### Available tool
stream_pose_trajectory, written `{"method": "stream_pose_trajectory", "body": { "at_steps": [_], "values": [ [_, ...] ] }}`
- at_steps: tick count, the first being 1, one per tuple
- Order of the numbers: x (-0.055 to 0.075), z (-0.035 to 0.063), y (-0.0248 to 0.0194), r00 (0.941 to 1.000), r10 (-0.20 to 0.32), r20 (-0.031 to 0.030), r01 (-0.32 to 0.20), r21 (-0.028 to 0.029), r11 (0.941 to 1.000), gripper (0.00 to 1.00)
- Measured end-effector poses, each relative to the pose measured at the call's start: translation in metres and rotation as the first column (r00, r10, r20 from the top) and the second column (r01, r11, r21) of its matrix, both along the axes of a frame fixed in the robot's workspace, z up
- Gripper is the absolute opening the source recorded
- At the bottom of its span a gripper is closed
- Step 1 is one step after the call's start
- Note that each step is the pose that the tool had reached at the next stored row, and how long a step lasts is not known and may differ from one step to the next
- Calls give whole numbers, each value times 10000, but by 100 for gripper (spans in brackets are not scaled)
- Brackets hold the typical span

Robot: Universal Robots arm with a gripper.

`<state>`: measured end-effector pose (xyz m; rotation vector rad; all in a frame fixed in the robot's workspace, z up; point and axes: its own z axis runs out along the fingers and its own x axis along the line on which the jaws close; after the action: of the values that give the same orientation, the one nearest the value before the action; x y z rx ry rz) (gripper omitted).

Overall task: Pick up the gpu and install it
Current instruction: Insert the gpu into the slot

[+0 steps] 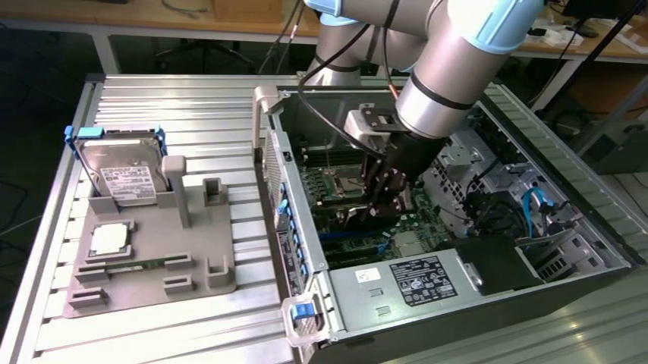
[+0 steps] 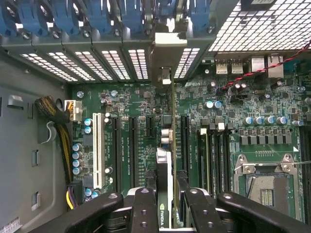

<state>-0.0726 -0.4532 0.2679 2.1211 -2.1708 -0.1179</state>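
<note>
On the exterior view's left, well apart from the open computer case point(image 1: 303, 189), a grey fixture tray point(image 1: 152, 250) rests on the ribbed metal table point(image 1: 182, 98); it carries a silver hard drive in a blue frame point(image 1: 120, 171) at its far end and a small silvery processor point(image 1: 109, 240) nearer the camera, with empty upright holders beside them. To the right of the tray stands the case, its side off and its green motherboard point(image 1: 339, 186) exposed. The arm reaches down into the case from above, and the gripper point(image 1: 380, 201) hangs just over the board, between the case's blue-tabbed rear wall and the drive cage with blue cables point(image 1: 536, 205). In the wrist view the gripper point(image 2: 167, 204) has its dark fingers point(image 2: 143, 208) closed partway on the gpu point(image 2: 165, 179), which stands on edge between them, its bracket end point(image 2: 167, 53) up against the row of rear slot openings. The white slot point(image 2: 98, 150) and black slots point(image 2: 132, 150) lie beside the card, and the memory slots point(image 2: 214, 155) and bare processor socket point(image 2: 265, 187) sit beyond it. A power supply point(image 1: 415, 280) fills the case's near end.
</note>
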Motion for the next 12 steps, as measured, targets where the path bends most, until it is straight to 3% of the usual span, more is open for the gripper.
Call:
{"method": "stream_pose_trajectory", "body": {
  "at_steps": [4, 9, 12],
  "values": [
    [-9, -1, 2, 10000, 0, 1, 0, 3, 10000, 27],
    [-24, 6, 2, 10000, -9, -83, 9, 2, 10000, 27],
    [-47, 4, 4, 10000, -9, -84, 9, 3, 10000, 27]
  ]
}}
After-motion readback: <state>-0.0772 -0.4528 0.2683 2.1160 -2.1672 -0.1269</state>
